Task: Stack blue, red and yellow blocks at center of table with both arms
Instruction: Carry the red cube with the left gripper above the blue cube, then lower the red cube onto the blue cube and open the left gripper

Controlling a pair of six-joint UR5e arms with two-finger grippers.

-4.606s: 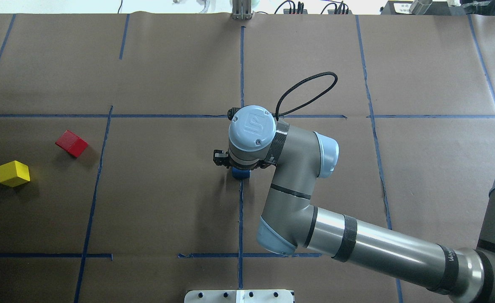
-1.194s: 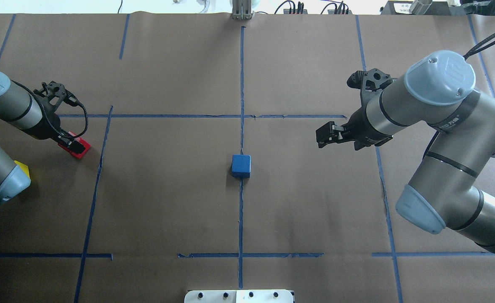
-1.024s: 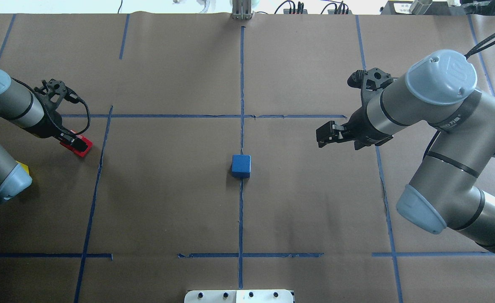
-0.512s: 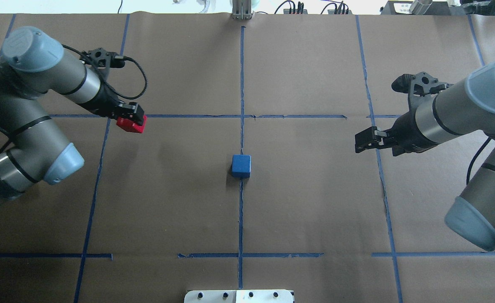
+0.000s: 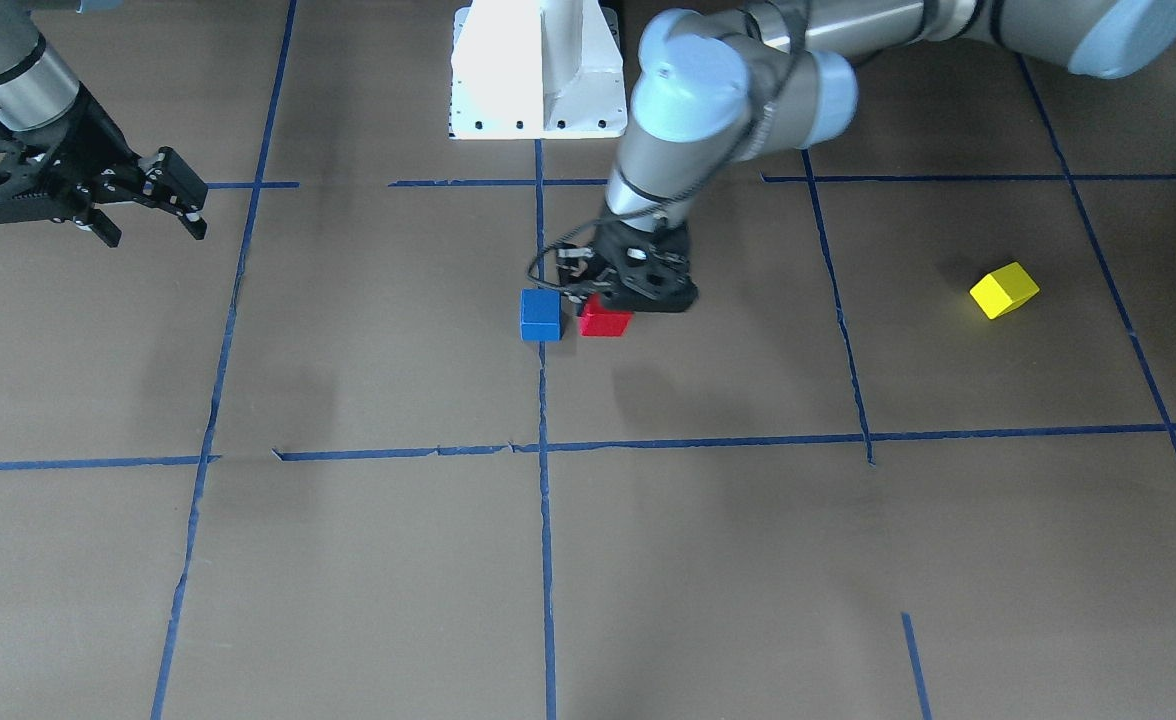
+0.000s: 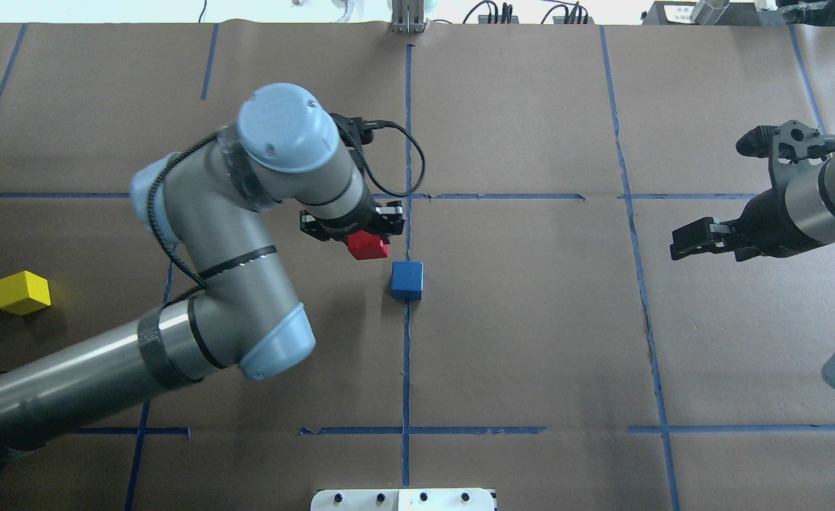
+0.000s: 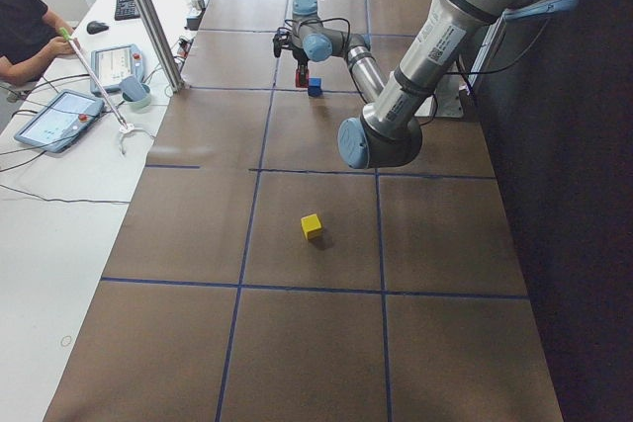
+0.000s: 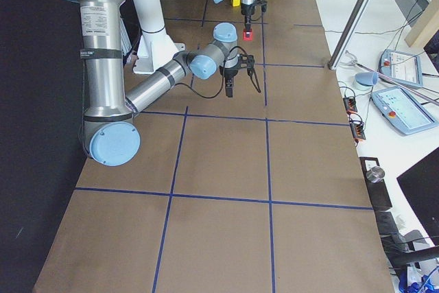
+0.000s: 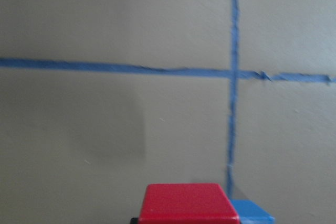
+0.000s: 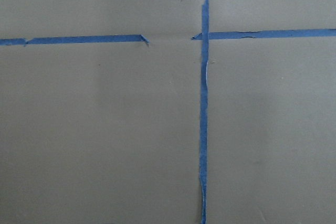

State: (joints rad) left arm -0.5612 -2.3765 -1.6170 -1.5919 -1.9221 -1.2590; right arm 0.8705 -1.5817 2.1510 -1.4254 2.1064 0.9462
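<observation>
L gripper [image 6: 366, 240]: overhead view, just up-left of frame centre. Jaws narrow, clamped on red block [image 6: 368, 246], a finger on each side. Nothing else seen touching it.

Red block: just beside blue block [image 6: 407, 279], up-left of it in overhead. In front-facing view it lies just right of blue. A small gap shows between them there. Not on top of blue. Red clears the table [image 6: 531, 333]. L wrist cam: red at bottom centre of frame, a corner of blue showing at its lower right.

Blue block: flat on table, on the centre vertical tape line [image 6: 406, 369], mid-frame in overhead. No gripper on it.

Yellow block [image 6: 23, 292]: alone at far left of overhead, right side of front-facing view. Well apart from the other two, turned at an angle to the tape grid.

R gripper [image 5: 153, 222]: upper left of front-facing frame, far right of overhead. Jaws wide apart, nothing between them. Well apart from all three blocks. R wrist cam: only table surface and a tape line crossing another, upper right of frame.

Left-side view: operator [image 7: 20, 27] seated at upper left corner, off the table.
</observation>
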